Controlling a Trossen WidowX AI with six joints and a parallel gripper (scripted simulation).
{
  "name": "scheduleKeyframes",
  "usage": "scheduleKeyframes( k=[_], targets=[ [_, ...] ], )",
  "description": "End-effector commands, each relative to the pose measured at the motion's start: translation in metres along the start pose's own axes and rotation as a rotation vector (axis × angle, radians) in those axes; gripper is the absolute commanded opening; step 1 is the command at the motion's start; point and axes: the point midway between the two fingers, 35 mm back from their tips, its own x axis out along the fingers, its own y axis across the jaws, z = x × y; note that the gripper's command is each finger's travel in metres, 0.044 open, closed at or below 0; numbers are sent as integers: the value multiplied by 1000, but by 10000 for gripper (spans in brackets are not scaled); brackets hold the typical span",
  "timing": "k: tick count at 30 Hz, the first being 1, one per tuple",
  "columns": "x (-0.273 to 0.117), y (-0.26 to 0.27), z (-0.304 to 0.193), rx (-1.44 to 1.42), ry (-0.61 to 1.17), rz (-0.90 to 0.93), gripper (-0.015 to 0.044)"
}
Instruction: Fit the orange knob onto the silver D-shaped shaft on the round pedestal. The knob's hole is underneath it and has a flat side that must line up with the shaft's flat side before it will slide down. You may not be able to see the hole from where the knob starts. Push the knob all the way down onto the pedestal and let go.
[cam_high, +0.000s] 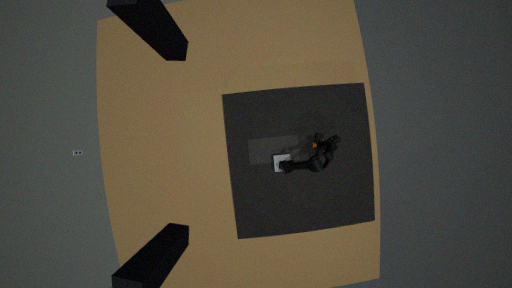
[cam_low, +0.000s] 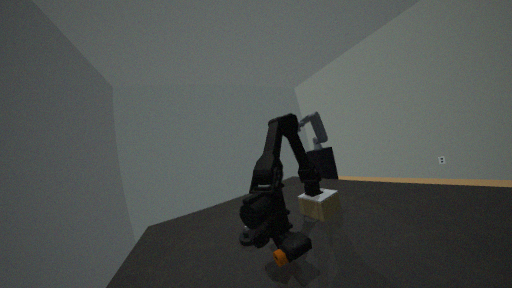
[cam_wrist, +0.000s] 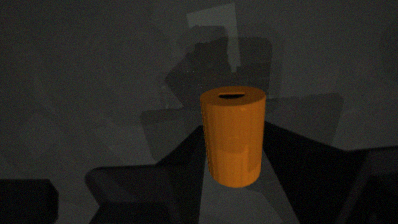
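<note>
The orange knob (cam_high: 314, 145) (cam_low: 280, 258) (cam_wrist: 235, 142) is held between the fingers of my gripper (cam_wrist: 230, 128), which is shut on it. In the wrist view its holed end is at the top, and the dark hole has a straight far edge. In the exterior view the knob is tilted, sticks out past the fingers and is above the dark surface. A dark round disc, apparently the pedestal (cam_low: 245, 240), is partly hidden behind the arm, left of the knob; a small bright spot above it may be the shaft. The pedestal is not clear in the other views.
The arm's base stands on a white-topped block (cam_high: 276, 159) (cam_low: 322, 210) on the dark mat (cam_high: 300, 210). Two long black shapes (cam_high: 155, 30) (cam_high: 155, 255) are at the left of the top view. A grey arm-like thing (cam_low: 318, 129) on a black stand is behind the block.
</note>
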Motion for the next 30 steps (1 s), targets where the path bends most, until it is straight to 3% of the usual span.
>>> scheduleKeyframes(
  k=[1,9,19,30],
  targets=[
    [-1,1,1,148,-2,4,181],
    [-1,1,1,412,-1,4,181],
    [-1,1,1,455,-1,4,181],
    [-1,1,1,812,0,4,181]
  ],
)
